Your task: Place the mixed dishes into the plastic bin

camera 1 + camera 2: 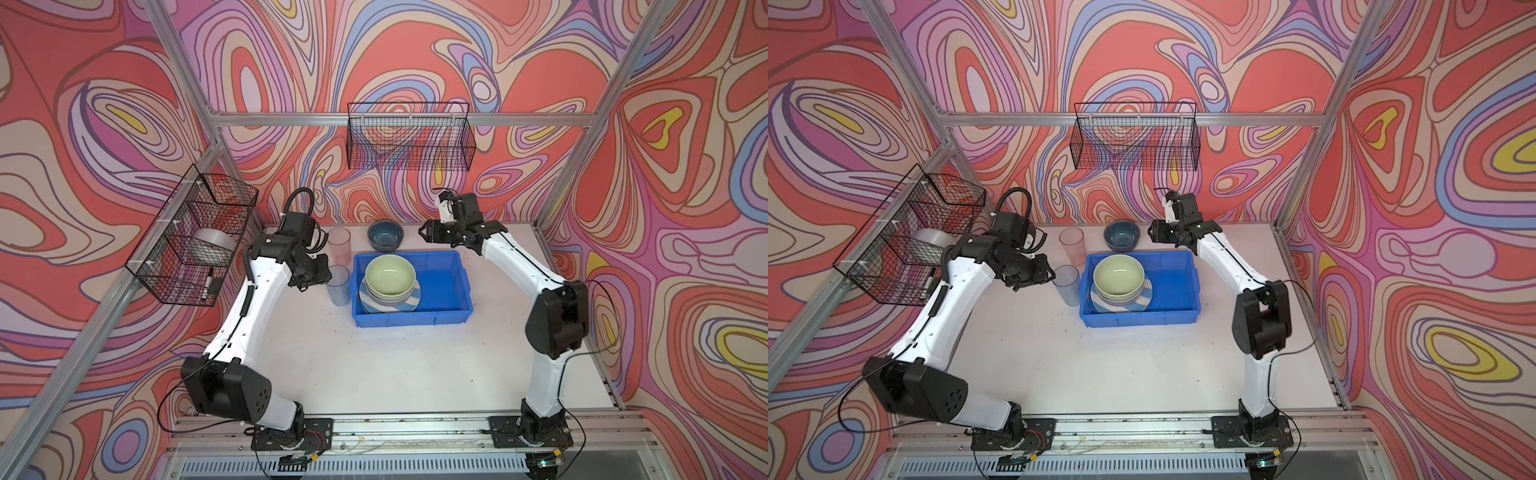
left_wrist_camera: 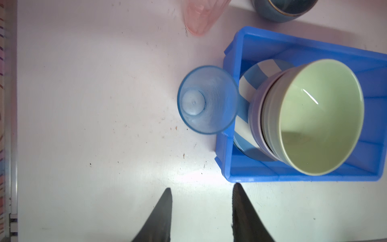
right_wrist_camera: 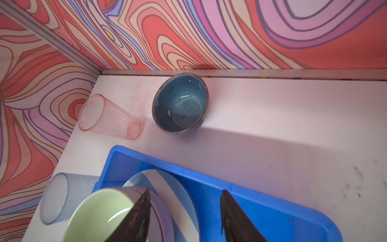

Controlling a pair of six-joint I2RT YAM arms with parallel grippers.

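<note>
Open near table [image 1: 395,365] — plastic bin [image 1: 411,319] beyond

The white surface [image 1: 374,365] carried a blue bin [image 1: 411,318], with a bluish tumbler [image 1: 338,286] just beside it. A pinkish tumbler [image 1: 339,245] and a dark bowl [image 1: 385,235] stood behind.

My bin [image 1: 411,318] is bright blue. I see a pale green bowl [image 1: 390,272], a striped plate [image 1: 390,306] in blue and white, a dark blue-grey bowl [image 1: 385,239], a clear pink tumbler [image 1: 339,245] and a clear blue tumbler [image 1: 338,286]. The counter [image 1: 374,365] is white. The walls [image 1: 415,50] are swirly red and purple.
</note>
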